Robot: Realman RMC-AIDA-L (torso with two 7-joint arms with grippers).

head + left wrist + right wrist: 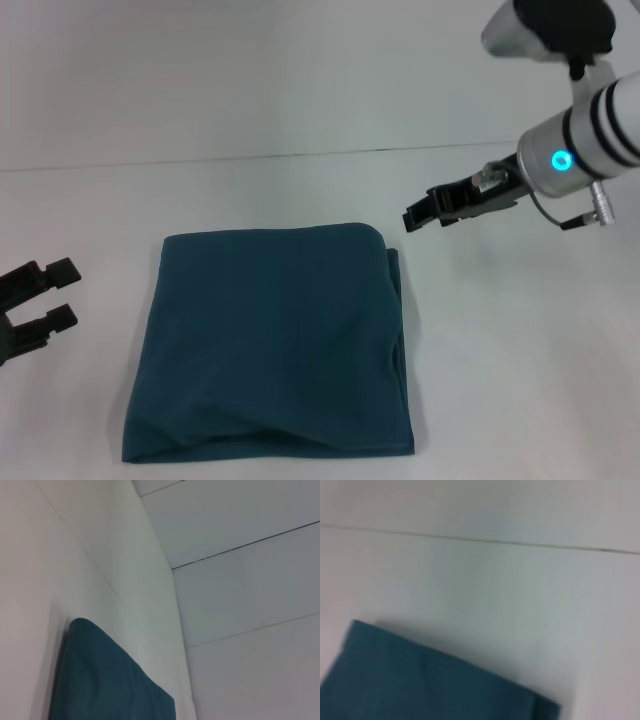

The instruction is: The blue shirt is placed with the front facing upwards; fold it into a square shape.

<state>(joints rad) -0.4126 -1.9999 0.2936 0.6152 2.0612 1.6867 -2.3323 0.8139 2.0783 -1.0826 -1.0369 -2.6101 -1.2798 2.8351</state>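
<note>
Lying btwn hands (35, 305) (418, 217): blue shirt (270, 340)

We saw a plain white table (300, 190) under soft, even light. Behind it stood a pale wall (250, 70), meeting the tabletop along a thin dark seam. The wall seemed panelled, perhaps, with faint lines.

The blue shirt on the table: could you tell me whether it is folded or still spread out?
Folded. The blue shirt lies as a compact, roughly square stack with layered edges along its right side; no sleeves or collar show.
</note>
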